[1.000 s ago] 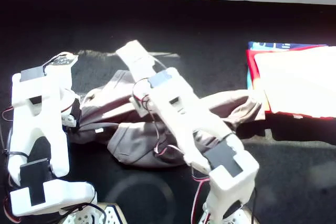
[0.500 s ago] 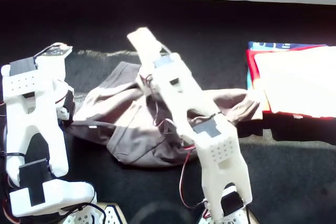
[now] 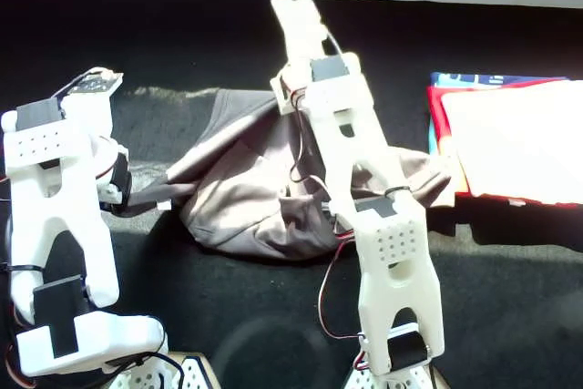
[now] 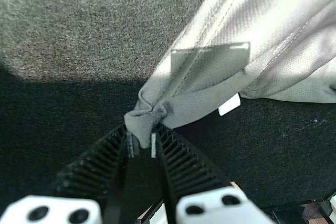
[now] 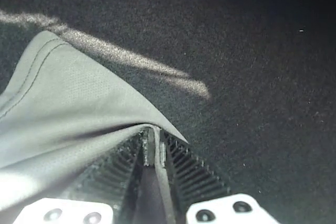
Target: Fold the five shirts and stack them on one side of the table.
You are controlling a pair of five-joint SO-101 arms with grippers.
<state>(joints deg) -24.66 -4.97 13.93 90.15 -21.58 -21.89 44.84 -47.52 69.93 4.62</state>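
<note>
- Step now, I think: getting the grey shirt opened out flat so it can be folded. No fold made in it yet.
- The grey shirt lies in the middle of the high view on the black desk. It's bunched & wrinkly in its middle. One end is stretched out to the left of the frame, and another edge is held up toward the top middle.
- L arm stands at the left side of the high view. The L jaws are pressed tight on a little scrunched corner of the shirt, w/ the cloth squeezed btwn them. A small white tag sits just beside that corner.
- R arm runs from the bottom middle up to the top middle of the high view. The R jaws pinch a thin edge of the shirt, and the cloth drapes away to one side.
- The pile of done shirts sits at the right edge of the frame, white one on top, red & blue peeking out under it. It's well apart from both arms. Can't tell how many are in it.
- Next move prob needs both arms to pull away from each other, gently, till the lumpy middle goes smooth. Then lower the shirt flat on the desk before letting go.
- Watch out: the L jaws hold just a tiny bit of cloth, so a hard tug could slip it out.
</note>
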